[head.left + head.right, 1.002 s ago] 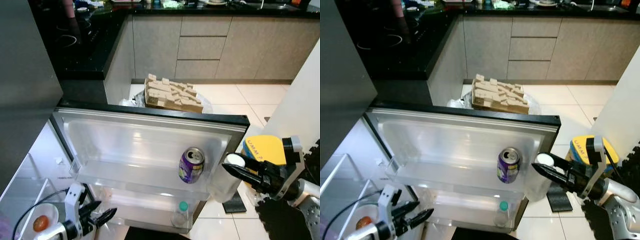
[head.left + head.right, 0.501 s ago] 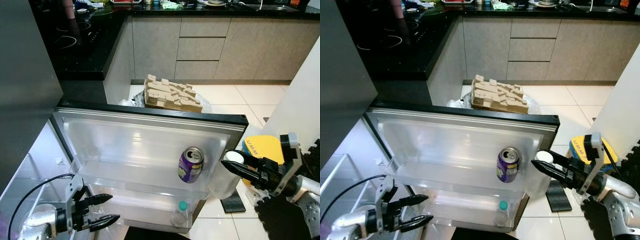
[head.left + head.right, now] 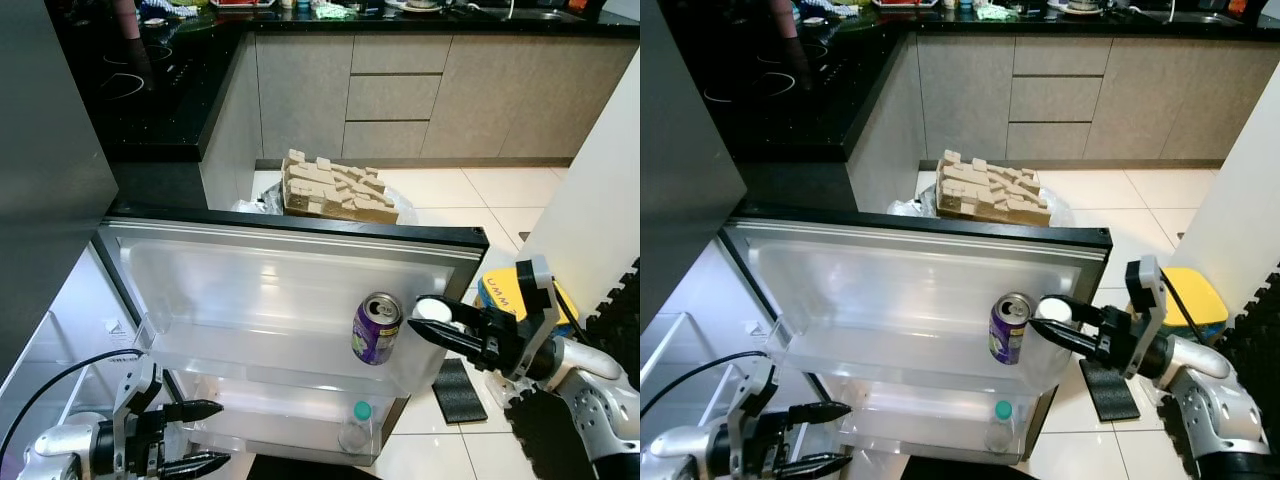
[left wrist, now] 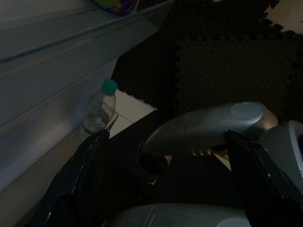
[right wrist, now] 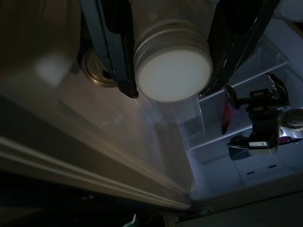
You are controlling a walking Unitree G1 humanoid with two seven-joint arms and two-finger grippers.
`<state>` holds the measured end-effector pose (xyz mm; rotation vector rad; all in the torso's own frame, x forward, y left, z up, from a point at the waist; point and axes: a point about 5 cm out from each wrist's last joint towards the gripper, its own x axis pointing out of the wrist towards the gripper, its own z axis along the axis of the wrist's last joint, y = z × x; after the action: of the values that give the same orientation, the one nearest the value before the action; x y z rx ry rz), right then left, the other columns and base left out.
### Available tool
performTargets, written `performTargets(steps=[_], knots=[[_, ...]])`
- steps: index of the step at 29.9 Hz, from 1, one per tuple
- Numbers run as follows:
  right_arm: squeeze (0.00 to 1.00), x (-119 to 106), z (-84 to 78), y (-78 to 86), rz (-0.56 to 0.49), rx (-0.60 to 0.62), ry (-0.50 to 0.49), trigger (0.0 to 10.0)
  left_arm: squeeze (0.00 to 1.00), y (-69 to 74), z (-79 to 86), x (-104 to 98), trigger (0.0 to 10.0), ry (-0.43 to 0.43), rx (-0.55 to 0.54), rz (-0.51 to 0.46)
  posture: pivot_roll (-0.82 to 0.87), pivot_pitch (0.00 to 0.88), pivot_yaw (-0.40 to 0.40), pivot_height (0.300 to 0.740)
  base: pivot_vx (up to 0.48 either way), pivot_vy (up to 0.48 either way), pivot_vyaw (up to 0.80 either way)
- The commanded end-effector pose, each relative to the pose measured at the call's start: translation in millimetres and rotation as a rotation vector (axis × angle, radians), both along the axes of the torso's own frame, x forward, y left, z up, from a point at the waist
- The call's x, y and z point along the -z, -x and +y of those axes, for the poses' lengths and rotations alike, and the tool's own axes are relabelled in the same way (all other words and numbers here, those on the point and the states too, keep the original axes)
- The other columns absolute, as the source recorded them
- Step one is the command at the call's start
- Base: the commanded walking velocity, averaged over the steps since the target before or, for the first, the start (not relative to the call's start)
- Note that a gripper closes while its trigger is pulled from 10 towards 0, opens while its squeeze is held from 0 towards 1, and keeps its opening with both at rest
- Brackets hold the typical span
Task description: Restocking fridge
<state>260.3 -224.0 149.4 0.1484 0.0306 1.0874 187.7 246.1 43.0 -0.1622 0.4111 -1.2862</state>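
Right gripper | arm reaching level toward door shelf | jaws pinching white-capped bottle | left gripper low, jaws spread

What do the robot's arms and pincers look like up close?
Both arms are rounded silver-grey shells. Each ends in a gripper with two long, tapering black fingers: the right gripper carries a white block above its dark wrist, and the left gripper has a white bracket, with a thin black cable looping to it.
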Motion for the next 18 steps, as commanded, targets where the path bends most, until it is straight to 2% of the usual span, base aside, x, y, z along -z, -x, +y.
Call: performTargets(steps=[1,8,12,13,18], knots=[[0.0,-14.0,10.8,-1.1,-0.036,-0.069,-0.014,10.0,0.0,2.2,2.5,-4.2,10.0,-0.003,0.013,-0.001,0.04,0.0,-0.008,0.74,0.0,0.0,0.0],[0.0,-21.1,25.5,-7.3,-0.065,-0.111,-0.028,10.0,0.0,3.3,1.8,-6.2,10.0,0.017,0.005,-0.005,0.04,0.0,-0.01,0.74,0.0,0.0,0.0],[0.0,-19.5,46.8,-27.6,-0.098,-0.07,-0.011,10.0,0.0,6.2,3.9,-10.9,10.0,0.044,-0.007,-0.006,0.04,0.0,-0.011,0.74,0.0,0.0,0.0],[0.0,-19.5,46.8,-27.6,-0.098,-0.07,-0.011,10.0,0.0,6.2,3.9,-10.9,10.0,0.044,-0.007,-0.006,0.04,0.0,-0.011,0.74,0.0,0.0,0.0],[0.0,-15.0,67.5,-39.4,-0.086,-0.069,-0.007,10.0,0.0,8.2,4.6,-13.5,10.0,0.053,-0.001,-0.005,0.05,0.0,-0.015,0.74,0.0,0.0,0.0]])
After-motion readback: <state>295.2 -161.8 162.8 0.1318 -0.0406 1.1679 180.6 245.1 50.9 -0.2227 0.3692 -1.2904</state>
